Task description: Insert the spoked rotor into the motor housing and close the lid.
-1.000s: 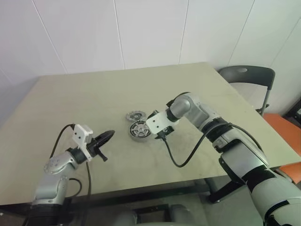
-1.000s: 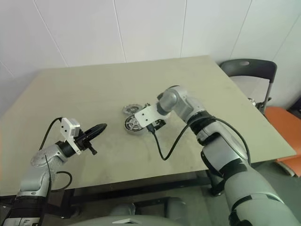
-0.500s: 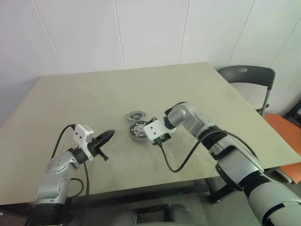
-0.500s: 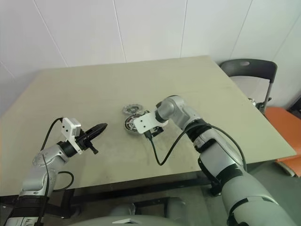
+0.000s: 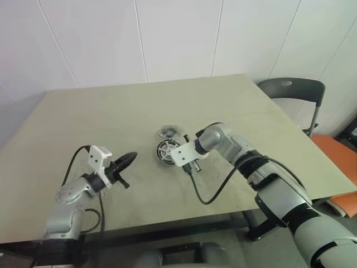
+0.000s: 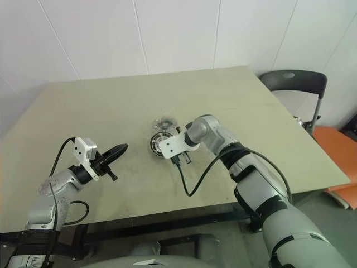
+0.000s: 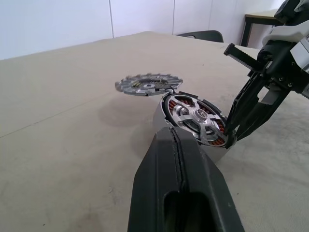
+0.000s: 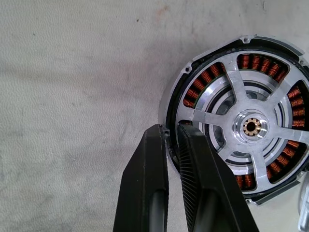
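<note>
Beige table (image 5: 111, 111), white walls, chair (image 5: 293, 89) beside.

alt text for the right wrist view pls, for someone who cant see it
The right claw is pinched on the rim of the motor housing, one black finger outside the rim and one inside. The round housing shows a silver six-spoked face with a brass-coloured hub, and copper windings in the gaps between the spokes. It sits on a pale, scuffed table.
</note>
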### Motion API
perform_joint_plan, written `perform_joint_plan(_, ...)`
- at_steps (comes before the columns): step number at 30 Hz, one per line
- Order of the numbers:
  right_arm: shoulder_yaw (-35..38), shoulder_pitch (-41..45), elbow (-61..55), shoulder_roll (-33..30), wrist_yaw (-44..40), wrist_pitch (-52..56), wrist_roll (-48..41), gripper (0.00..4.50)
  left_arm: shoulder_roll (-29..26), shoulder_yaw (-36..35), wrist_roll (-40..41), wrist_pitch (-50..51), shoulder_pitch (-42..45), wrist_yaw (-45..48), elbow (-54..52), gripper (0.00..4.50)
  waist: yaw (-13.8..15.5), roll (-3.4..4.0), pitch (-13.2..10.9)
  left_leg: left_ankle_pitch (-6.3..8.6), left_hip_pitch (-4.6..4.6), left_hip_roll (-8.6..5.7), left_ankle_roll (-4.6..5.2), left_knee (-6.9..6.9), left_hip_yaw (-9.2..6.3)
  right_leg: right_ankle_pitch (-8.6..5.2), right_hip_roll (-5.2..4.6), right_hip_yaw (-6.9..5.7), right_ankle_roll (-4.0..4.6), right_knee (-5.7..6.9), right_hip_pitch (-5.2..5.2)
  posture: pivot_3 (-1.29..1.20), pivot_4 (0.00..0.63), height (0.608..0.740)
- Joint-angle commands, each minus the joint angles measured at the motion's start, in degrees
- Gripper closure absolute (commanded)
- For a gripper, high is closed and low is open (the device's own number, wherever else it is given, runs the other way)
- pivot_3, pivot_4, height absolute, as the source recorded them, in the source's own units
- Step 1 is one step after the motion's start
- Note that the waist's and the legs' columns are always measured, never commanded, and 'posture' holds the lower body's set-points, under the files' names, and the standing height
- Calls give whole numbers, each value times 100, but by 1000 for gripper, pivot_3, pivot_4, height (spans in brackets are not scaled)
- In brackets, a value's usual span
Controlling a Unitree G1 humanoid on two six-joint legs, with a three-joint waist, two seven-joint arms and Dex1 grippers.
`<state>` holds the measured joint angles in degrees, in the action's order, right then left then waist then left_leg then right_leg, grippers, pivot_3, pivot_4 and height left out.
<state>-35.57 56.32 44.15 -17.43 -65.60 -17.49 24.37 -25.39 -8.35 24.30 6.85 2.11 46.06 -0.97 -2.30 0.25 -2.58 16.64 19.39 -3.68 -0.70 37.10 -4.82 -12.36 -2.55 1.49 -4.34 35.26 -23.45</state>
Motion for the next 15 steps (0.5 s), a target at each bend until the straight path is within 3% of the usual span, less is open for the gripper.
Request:
perform_joint_plan(1,214,-54,-236,-35,-91,289,-170,4419,2,-30,-26,-128,86,-14,-34,4500,1,0,0,0,0,0,0,0,0,0,0,0,0,0,0,0,0,740)
perform_joint_plan(15,620,-747,-2045,-951,-1408,2830,-770,4419,130,-7,-67,-253,-98,-124,-6,4500,269,0,0,1,15,-11,1,-3,0,-1,-13,-2,-1,-15,-6,0,0,740)
